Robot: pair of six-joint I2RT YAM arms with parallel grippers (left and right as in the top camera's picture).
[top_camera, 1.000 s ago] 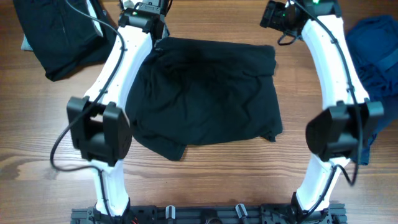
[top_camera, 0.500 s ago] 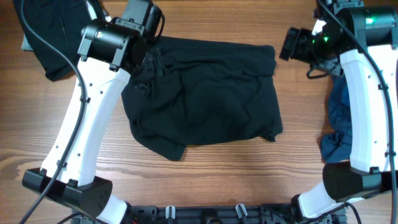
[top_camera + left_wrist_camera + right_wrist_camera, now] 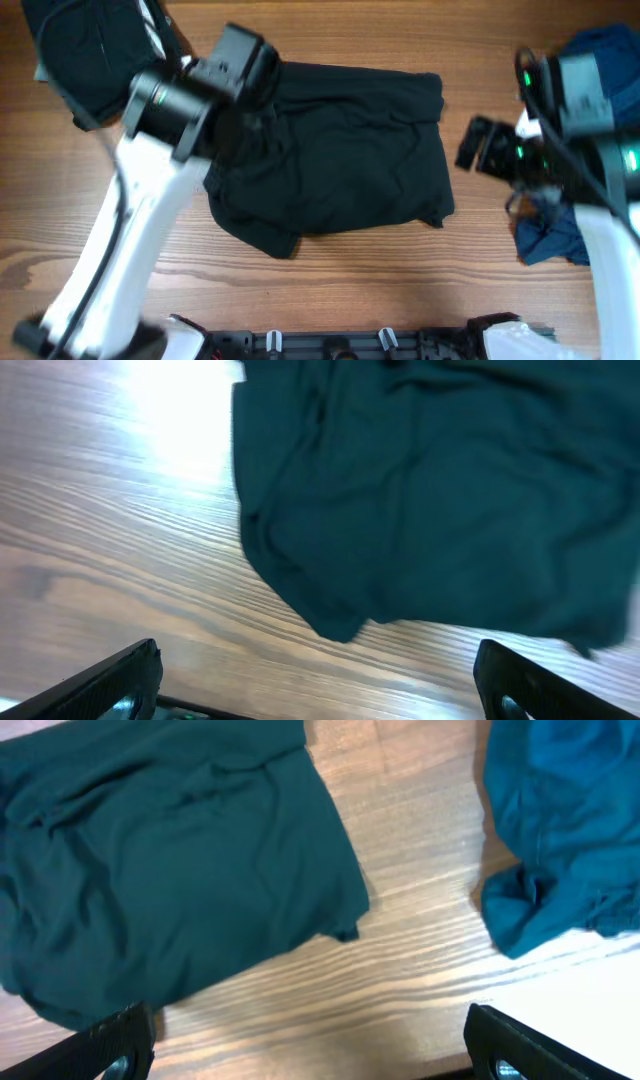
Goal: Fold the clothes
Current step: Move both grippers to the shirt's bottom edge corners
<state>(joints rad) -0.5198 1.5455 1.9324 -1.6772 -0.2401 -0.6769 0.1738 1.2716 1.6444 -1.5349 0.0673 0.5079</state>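
A plain black shirt (image 3: pixel 340 150) lies crumpled and roughly rectangular in the middle of the wooden table (image 3: pixel 400 290). Its front left corner sticks out toward me. The left wrist view shows this shirt (image 3: pixel 440 490) ahead, with my left gripper (image 3: pixel 320 680) open above bare wood and nothing between its fingers. My right gripper (image 3: pixel 310 1040) is also open and empty, raised over wood just right of the shirt (image 3: pixel 170 870). From overhead the right gripper (image 3: pixel 480 145) hangs beside the shirt's right edge. The left arm's wrist (image 3: pixel 235 70) hovers over the shirt's back left corner.
Another black garment (image 3: pixel 90 50) lies at the back left corner. A dark blue garment (image 3: pixel 600 50) is heaped at the right side, partly under the right arm, and it shows in the right wrist view as blue cloth (image 3: pixel 560 820). The table's front edge carries a black rail (image 3: pixel 330 345).
Both arms have risen and drawn back from the shirt's far edge. The right gripper rose and swung toward the front, to the shirt's right side. The shirt lies still on the table.
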